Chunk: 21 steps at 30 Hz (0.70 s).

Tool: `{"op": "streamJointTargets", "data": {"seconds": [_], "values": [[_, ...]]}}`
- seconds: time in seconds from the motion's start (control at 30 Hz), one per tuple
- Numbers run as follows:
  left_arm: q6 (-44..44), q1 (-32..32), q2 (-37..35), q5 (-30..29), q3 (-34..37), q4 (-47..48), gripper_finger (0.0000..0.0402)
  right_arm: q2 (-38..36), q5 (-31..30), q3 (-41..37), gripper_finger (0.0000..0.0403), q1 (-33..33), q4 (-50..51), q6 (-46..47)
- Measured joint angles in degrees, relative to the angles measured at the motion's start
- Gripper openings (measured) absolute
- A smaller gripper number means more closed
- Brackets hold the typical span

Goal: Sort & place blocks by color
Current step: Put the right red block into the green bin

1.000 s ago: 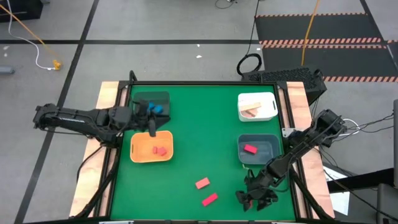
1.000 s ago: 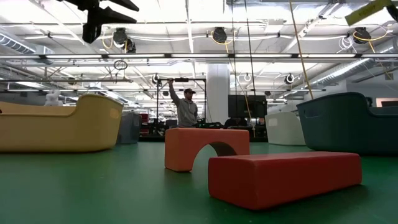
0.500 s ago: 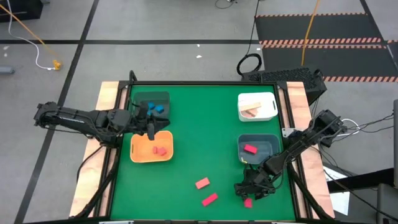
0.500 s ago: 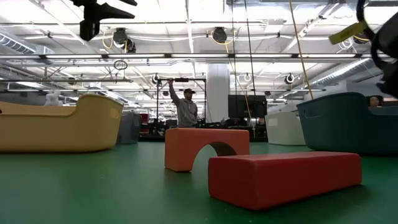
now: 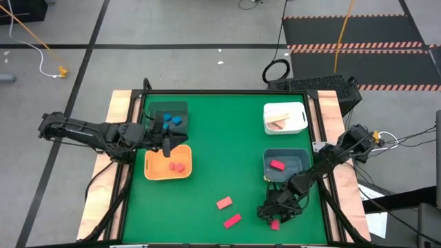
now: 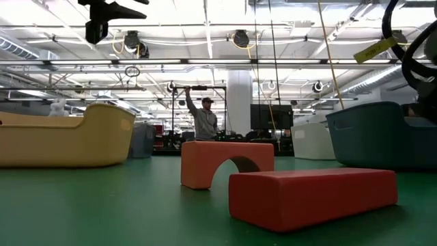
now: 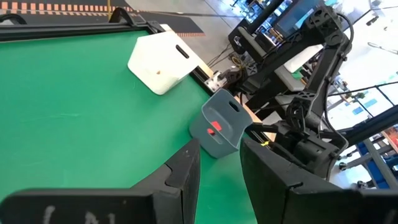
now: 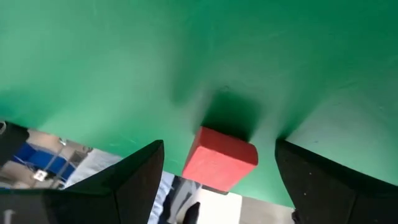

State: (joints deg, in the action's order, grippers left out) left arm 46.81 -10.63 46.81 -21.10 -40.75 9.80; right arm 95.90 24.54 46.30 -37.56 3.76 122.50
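a green counter (image 5: 220, 148) is sitting in a large workshop, a person standing far behind it. compared with a second ago, the right tool (image 5: 274, 219) is now hovering just in front of the grey-blue bin (image 5: 304, 172), fingers spread around a small red block (image 8: 220, 158) that was hidden under it before; the block is resting on the counter, not yet pinched. that suggests a pickup is starting. the left tool (image 5: 167, 138) is staying over the orange bin (image 5: 149, 167), fingers apart and empty. two more red blocks (image 5: 228, 212) are lying loose nearby. no readable writing is showing.
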Motion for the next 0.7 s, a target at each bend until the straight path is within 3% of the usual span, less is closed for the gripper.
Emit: {"op": "streamJointTargets", "data": {"seconds": [0.2,0.57,0.7], "values": [[-0.02,0.0,0.0,-0.01,0.0,1.87,0.0115,0.04,0.27,-0.02,0.0277,-0.02,-0.08,-4.68],[-0.71,0.02,0.0,-0.02,0.0,2.36,0.0115,0.11,-1.31,-0.07,0.0123,-0.11,-0.19,-6.32],[-1.58,0.02,0.0,-0.02,0.0,2.39,0.0115,0.11,-2.21,-0.04,0.0113,-0.07,-0.59,-5.78]]}}
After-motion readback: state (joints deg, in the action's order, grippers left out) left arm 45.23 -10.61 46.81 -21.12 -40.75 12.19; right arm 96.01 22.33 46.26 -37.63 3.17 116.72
